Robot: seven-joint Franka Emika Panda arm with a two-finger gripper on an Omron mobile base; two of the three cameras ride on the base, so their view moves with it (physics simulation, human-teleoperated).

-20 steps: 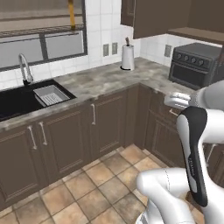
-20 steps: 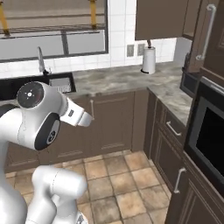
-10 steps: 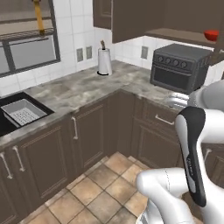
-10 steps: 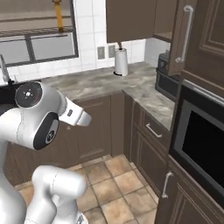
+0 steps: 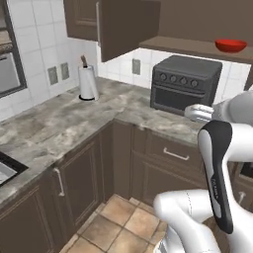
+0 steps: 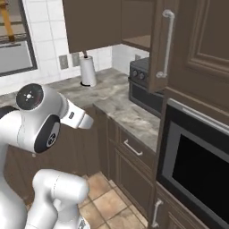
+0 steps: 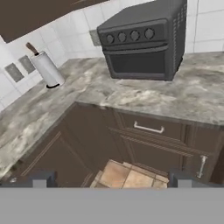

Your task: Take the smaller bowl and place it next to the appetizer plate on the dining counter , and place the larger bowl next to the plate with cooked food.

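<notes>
Hand view is showing my gripper [image 7: 109, 179] with fingers spread wide and holding nothing. Beyond them I'm seeing dark panelled cabinets [image 7: 131, 140], then the mottled stone counter [image 7: 144, 98] and boxy toaster oven [image 7: 142, 41]. The base is swinging right, bringing the glossy red bowl [image 5: 231, 45] into sight, on the shelf [image 5: 197, 47] far above the fingers.

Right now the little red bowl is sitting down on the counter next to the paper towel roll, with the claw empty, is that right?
Not quite. The red bowl sits up on the shelf above the toaster oven, as the left base view shows. The paper towel roll does stand on the counter, and the claw is open and empty.
</notes>
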